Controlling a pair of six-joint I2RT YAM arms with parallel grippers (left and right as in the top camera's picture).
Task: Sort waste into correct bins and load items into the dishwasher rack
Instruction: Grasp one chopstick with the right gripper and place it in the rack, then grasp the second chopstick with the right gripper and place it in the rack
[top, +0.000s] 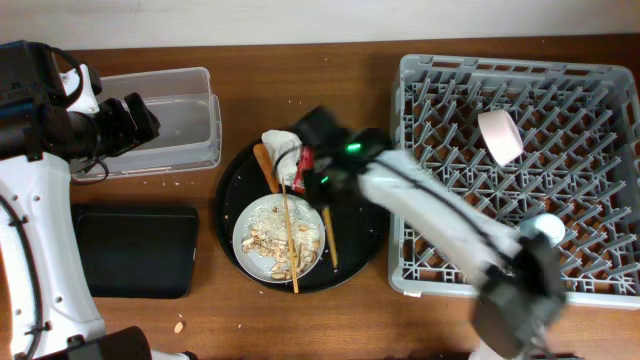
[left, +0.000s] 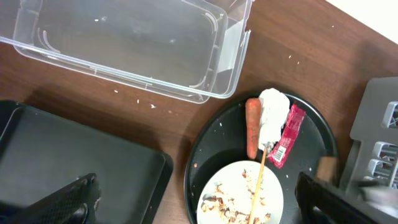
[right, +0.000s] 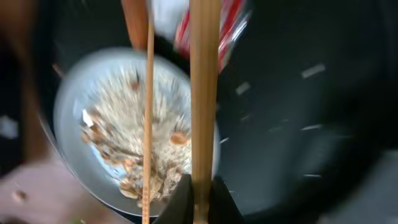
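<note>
My right gripper (top: 322, 185) (right: 200, 199) is shut on one wooden chopstick (top: 329, 235) (right: 205, 93) over the round black tray. The other chopstick (top: 289, 240) (left: 260, 180) (right: 148, 112) lies across the white plate (top: 262, 235) (left: 230, 186) (right: 93, 124), which holds rice and brown scraps. Behind the plate lie the white tissue (top: 280, 142) (left: 273, 109), orange carrot (top: 264, 165) (left: 252, 127) and red wrapper (top: 305, 160) (left: 288, 135). My left gripper (top: 135, 118) (left: 199, 211) is open and empty by the clear tub (top: 190, 130) (left: 124, 43). A white bowl (top: 500, 137) lies in the grey rack (top: 560, 100). The cup is in the rack too.
The shallow black rectangular tray (top: 135, 250) (left: 74, 155) sits in front of the clear tub at the left. The round black tray (top: 365, 240) (left: 211, 143) lies between the bins and the rack. Crumbs are scattered on the wooden table.
</note>
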